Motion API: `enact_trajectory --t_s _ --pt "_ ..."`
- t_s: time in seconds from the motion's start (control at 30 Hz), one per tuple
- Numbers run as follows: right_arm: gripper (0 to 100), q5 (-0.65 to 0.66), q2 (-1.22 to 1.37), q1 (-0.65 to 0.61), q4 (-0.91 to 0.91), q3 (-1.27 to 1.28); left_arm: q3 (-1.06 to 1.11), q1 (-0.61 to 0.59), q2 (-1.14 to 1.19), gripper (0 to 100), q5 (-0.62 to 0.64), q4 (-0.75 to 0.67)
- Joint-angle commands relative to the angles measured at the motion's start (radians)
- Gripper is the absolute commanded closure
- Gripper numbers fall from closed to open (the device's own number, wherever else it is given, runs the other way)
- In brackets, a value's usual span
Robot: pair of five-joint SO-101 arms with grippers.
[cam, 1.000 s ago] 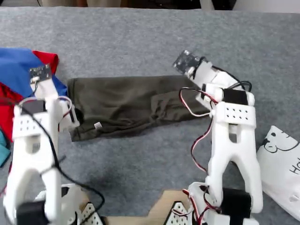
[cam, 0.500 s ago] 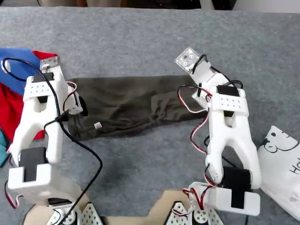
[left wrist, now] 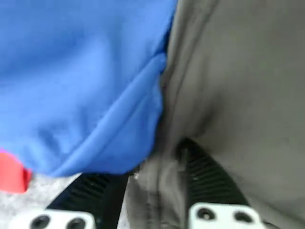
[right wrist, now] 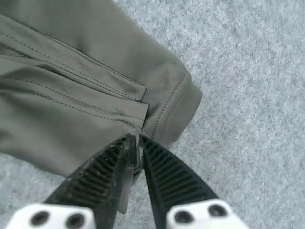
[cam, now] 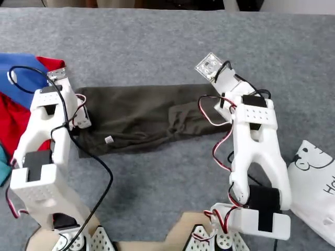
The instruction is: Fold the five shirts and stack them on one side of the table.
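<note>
An olive shirt (cam: 138, 117), folded into a long strip, lies across the middle of the table. My left gripper (cam: 78, 124) is at its left end. In the left wrist view the left gripper (left wrist: 157, 160) has a bunched fold of the olive shirt (left wrist: 238, 86) between its still closing black fingers (left wrist: 209, 183). My right gripper (cam: 224, 112) is at the strip's right end. Seen from the right wrist, the right gripper (right wrist: 139, 141) is shut on a thin hem corner of the olive shirt (right wrist: 71, 95).
A blue shirt (cam: 18, 73) lies over a red shirt (cam: 10, 123) at the left edge, touching the olive strip's left end. A teal cloth (cam: 2, 167) peeks in below them. A white printed shirt (cam: 314, 180) lies at the near right. Grey table cover (cam: 157, 47) lies beyond.
The left arm came down and brought its gripper onto the olive shirt's left end. The right arm settled slightly lower at the right end.
</note>
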Motion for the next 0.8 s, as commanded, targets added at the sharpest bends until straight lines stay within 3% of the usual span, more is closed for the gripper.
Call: enact_trajectory --t_s 0.0,0.17,0.33,0.6,0.77 --pt "97.3 -0.009 -0.004 0.016 -0.018 -0.065 -0.040 0.002 0.048 96 -0.008 -0.009" --pt "97.3 -0.009 -0.010 0.079 -0.011 -0.107 -0.087 0.015 0.053 98 -0.002 0.011" --pt "97.3 -0.009 -0.010 0.206 0.072 -0.245 -0.175 0.118 0.053 98 0.000 0.089" --pt "97.3 -0.009 -0.001 0.456 0.115 -0.444 -0.522 0.330 0.062 98 0.052 0.319" --pt "97.3 -0.008 0.001 0.529 0.114 -0.487 -0.752 0.440 0.064 98 0.049 0.433"
